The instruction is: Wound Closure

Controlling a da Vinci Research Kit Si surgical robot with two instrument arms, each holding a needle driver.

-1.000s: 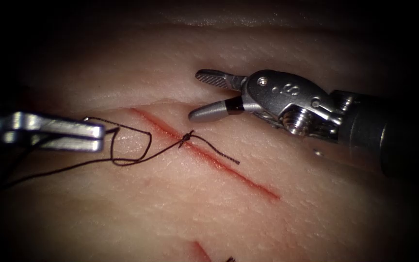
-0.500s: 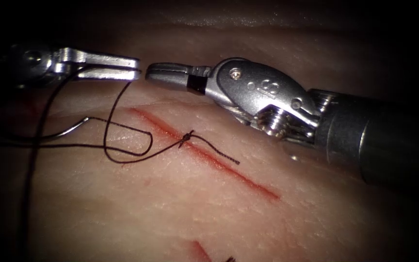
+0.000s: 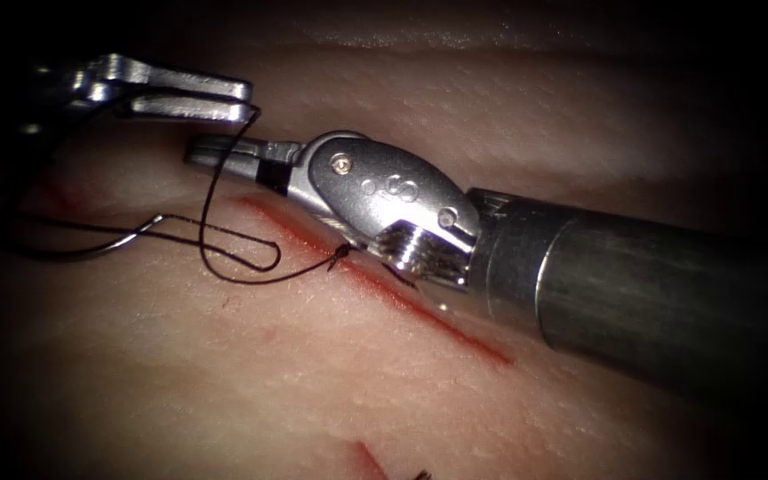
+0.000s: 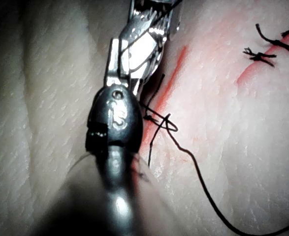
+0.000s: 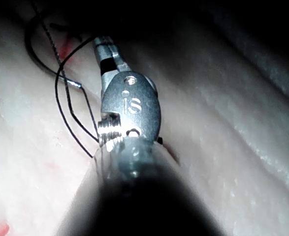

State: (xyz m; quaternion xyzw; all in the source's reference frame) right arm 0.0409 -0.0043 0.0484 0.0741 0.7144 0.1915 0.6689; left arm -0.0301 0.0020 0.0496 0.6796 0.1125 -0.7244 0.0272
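The left end effector (image 3: pixel 224 98), at about 10 o'clock from the knot (image 3: pixel 338 257), is clenched on the thread (image 3: pixel 211 191), which drops from its jaws in a loop onto the tissue (image 3: pixel 313 373). The right end effector (image 3: pixel 211 153) lies just under it, its jaws closed and grasping nothing that can be seen; its wrist covers part of the thread's short tail at about 3 o'clock from the knot. The curved needle (image 3: pixel 113 244) lies free on the tissue left of the cut, at 9 o'clock from the knot, held by neither tool. Another red cut shows at 6 o'clock. The right tool's clevis bears a stamped "S" (image 3: pixel 395 188).
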